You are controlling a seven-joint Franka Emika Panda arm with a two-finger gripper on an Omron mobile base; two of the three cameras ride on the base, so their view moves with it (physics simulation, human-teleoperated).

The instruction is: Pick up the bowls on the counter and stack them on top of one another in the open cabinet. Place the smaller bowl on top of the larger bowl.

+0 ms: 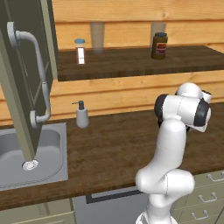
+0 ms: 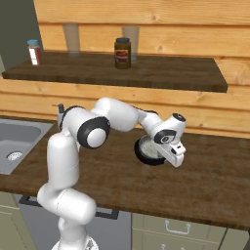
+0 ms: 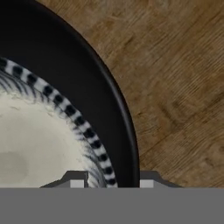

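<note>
- Where the arm reaches out to its right over the counter [image 2: 205,185], the gripper [image 2: 175,157] sits low at the near-right edge of a bowl [image 2: 148,152], which rests flat on the dark wood.
- Seen from the hand, the bowl's black rim [image 3: 124,131] runs between the two finger tips [image 3: 78,183], one inside the bowl and one outside it on the counter side; they straddle the wall closely, but whether they actually press on it I cannot tell, since only their very ends show.
- Inside the rim lies a dotted black-and-white band around a pale centre.
- Left of the arm, the steel sink [image 1: 52,144] is let into the counter, with a white soap dispenser [image 1: 82,115] standing just behind its right corner.
- Above the sink hangs the olive cabinet door [image 1: 26,65], swung open, its curved grey bar handle [image 1: 39,70] facing the room.
- On the wooden wall shelf [image 2: 161,75] stand a dark brown jar [image 2: 122,52] and a small blue-capped shaker [image 2: 33,52], well apart.
</note>
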